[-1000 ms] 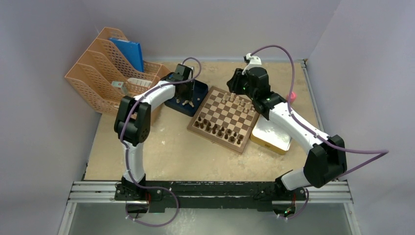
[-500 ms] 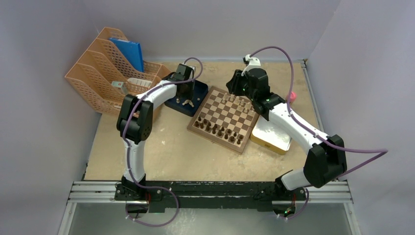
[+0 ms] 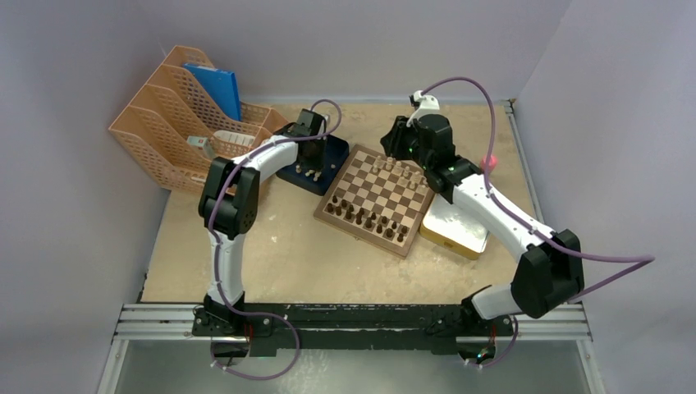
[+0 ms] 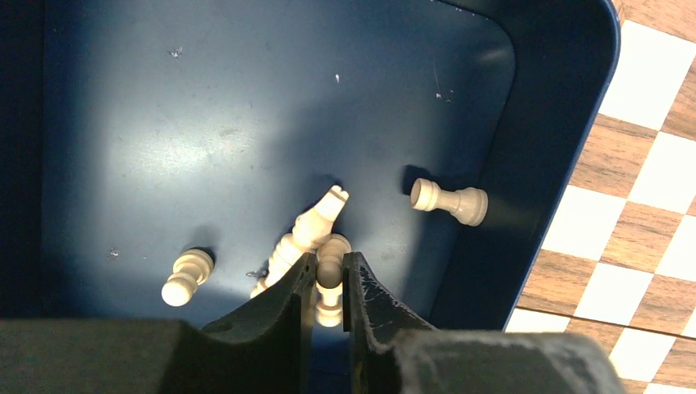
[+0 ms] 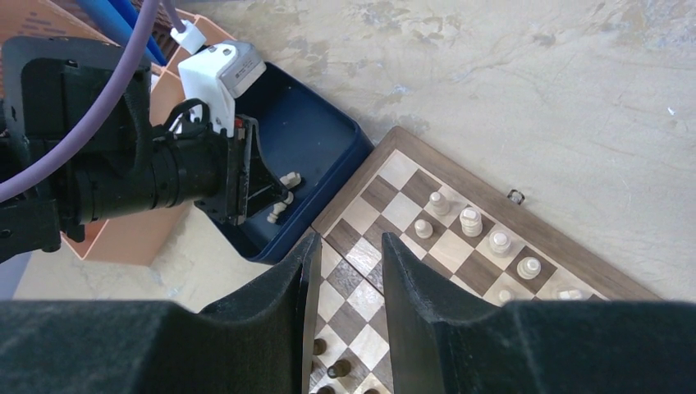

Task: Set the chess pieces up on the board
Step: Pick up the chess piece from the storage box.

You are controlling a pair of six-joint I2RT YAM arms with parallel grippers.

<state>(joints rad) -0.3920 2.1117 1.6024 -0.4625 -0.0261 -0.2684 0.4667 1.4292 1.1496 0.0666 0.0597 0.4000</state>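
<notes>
Tiny beige wooden chess piece point(image 4: 331, 275) pinched by left gripper point(image 4: 330, 261) in dark blue tray point(image 4: 205, 123), bound for checkered board point(image 4: 640, 98); right gripper point(image 5: 349, 246) parted, empty

Smooth, varnished wooden board point(image 5: 380, 194); pale, matt wooden chess pieces point(image 4: 447, 201); glossy, lightly scuffed dark blue plastic tray point(image 4: 205, 123); rough, matt tabletop point(image 5: 533, 82).

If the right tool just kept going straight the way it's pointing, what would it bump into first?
Probably the board, on bare squares near its corner beside the blue tray; how high the right tool hangs is unclear.
</notes>
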